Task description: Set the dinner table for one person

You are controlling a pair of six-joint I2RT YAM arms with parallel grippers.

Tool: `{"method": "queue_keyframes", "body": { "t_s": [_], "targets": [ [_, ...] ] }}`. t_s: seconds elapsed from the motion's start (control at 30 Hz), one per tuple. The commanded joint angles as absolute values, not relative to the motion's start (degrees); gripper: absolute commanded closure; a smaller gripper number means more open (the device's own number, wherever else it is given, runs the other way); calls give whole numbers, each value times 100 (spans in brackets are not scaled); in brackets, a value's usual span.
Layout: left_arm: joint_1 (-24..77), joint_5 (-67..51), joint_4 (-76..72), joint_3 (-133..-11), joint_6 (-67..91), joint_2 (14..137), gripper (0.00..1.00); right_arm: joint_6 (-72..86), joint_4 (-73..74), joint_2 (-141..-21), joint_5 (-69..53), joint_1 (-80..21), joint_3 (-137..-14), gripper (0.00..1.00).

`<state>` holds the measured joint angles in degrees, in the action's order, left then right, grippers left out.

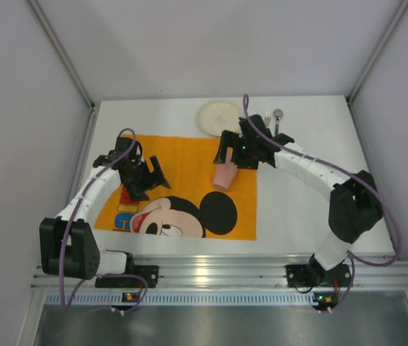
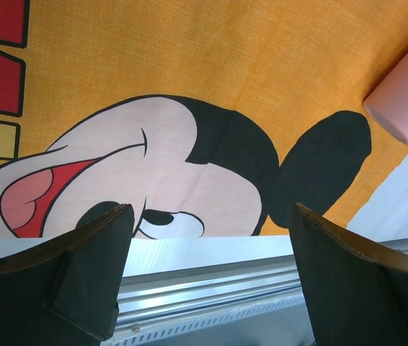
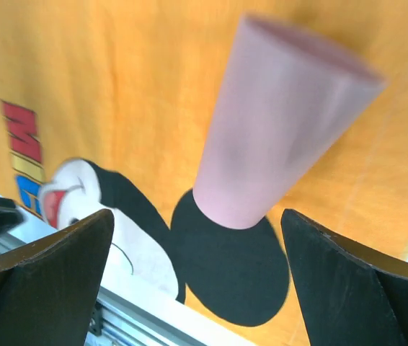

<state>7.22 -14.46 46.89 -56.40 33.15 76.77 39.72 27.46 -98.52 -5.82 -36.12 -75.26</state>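
On the white dinner table [image 1: 298,209] lies an orange cartoon-mouse placemat [image 1: 189,162]. A pink cup [image 1: 224,176] lies on its side on the mat's right part, its wider end towards my right gripper [image 1: 227,153]. In the right wrist view the cup [image 3: 276,122] is blurred and lies just beyond the right gripper [image 3: 197,213], which is open, its fingers clear of the cup. My left gripper [image 1: 151,187] hovers open over the mat's left half with nothing between its fingers [image 2: 96,267]. The left wrist view catches the cup [image 2: 406,90] at the upper right.
A cream plate [image 1: 218,117] sits at the back of the table, just beyond the mat. A fork [image 1: 267,117] and a spoon [image 1: 277,115] lie to its right. A ribbed aluminium rail [image 1: 225,270] runs along the near edge. Grey walls close in both sides.
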Motion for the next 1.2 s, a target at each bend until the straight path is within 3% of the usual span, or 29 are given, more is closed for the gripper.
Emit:
{"method": "queue_keyframes", "body": {
  "t_s": [0.0,0.2,0.43,0.87,1.17],
  "targets": [
    [729,-1441,4509,-5634,3489,7708,8,3402,2786,-9176,-755,-2798,-7848,0],
    [729,-1433,4386,-5660,3665,7787,8,2893,2725,-9790,-1274,-1909,-8612,0],
    [729,-1345,4403,-5704,3797,7787,8,2996,2365,-11222,-2565,-1758,-9667,0],
    [729,-1310,4087,-5414,4069,7840,8,3963,801,-10820,-4085,-1775,-7938,0],
    [729,-1327,4017,-5379,4026,7849,8,3911,659,-10266,-4544,-1784,-7190,0]
  ]
}}
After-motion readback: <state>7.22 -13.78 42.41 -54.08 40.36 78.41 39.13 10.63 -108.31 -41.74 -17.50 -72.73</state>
